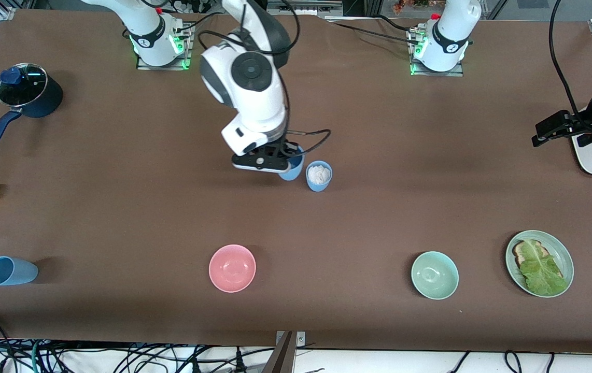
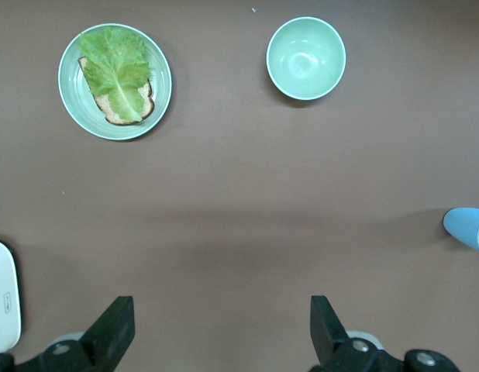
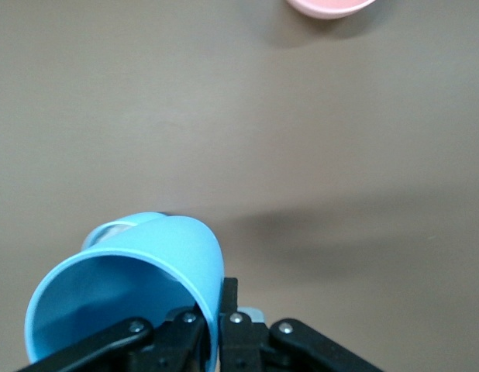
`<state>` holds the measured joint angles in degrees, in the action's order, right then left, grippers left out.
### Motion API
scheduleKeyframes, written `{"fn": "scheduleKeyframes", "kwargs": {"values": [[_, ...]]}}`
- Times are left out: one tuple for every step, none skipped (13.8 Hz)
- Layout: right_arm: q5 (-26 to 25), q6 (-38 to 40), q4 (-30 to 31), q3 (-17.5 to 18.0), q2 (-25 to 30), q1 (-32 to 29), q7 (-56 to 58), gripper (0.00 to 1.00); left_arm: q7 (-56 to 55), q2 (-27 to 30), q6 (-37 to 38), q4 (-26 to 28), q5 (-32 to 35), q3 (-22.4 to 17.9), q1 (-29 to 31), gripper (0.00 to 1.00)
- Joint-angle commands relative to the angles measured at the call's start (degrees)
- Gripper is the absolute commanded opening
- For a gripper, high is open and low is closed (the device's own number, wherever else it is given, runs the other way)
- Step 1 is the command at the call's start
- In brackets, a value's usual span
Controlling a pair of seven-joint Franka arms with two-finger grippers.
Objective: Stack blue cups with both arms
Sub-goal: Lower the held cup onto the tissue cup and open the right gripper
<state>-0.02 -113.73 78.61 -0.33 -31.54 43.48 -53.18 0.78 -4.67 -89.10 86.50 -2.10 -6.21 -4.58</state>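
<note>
Front view: right gripper (image 1: pixel 275 161) clamps a blue cup (image 1: pixel 292 167) by its rim, just beside a second blue cup (image 1: pixel 319 176) stuffed with something white at mid-table; stacking step underway, next likely lift and centre it over that one. Third blue cup (image 1: pixel 10 271) lies tipped near the view's left edge. Left wrist view: left gripper (image 2: pixel 221 333) spread wide, empty, waiting above bare brown table (image 2: pixel 224 201). Right wrist view: the held cup (image 3: pixel 131 291) is pinched at its wall.
</note>
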Motion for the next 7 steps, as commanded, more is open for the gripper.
{"fn": "scheduleKeyframes", "kwargs": {"values": [[0.6, 1.8, -8.4, -1.1, -5.5, 2.7, -6.6, 0.00, 2.7, 1.0, 0.2, 0.4, 2.4, -0.3, -1.0, 1.00], [0.6, 1.3, -9.5, -1.0, -6.5, 3.2, -8.2, 0.00, 3.1, 0.8, 0.2, 0.5, 3.0, -0.3, -1.1, 1.00], [0.6, 1.1, -10.8, -1.0, -7.5, 3.7, -9.1, 0.00, 3.1, 0.6, 0.2, 0.5, 3.2, -0.3, -1.2, 1.00], [0.5, 1.1, -11.0, -1.0, -7.9, 4.2, -9.3, 0.00, 3.1, 0.5, 0.3, 0.5, 3.2, -0.2, -1.2, 1.00], [0.6, 0.8, -10.9, -1.0, -8.0, 4.2, -9.3, 0.00, 3.1, 0.5, 0.3, 0.6, 3.2, -0.3, -1.2, 1.00], [0.5, 0.6, -10.6, -1.0, -8.0, 4.2, -9.4, 0.00, 3.4, 0.4, 0.8, 0.6, 3.2, -0.3, -1.2, 1.00], [0.6, 0.6, -10.5, -1.0, -8.0, 4.2, -9.5, 0.00, 3.4, 0.4, 0.9, 0.5, 3.2, -0.2, -1.2, 1.00]]}}
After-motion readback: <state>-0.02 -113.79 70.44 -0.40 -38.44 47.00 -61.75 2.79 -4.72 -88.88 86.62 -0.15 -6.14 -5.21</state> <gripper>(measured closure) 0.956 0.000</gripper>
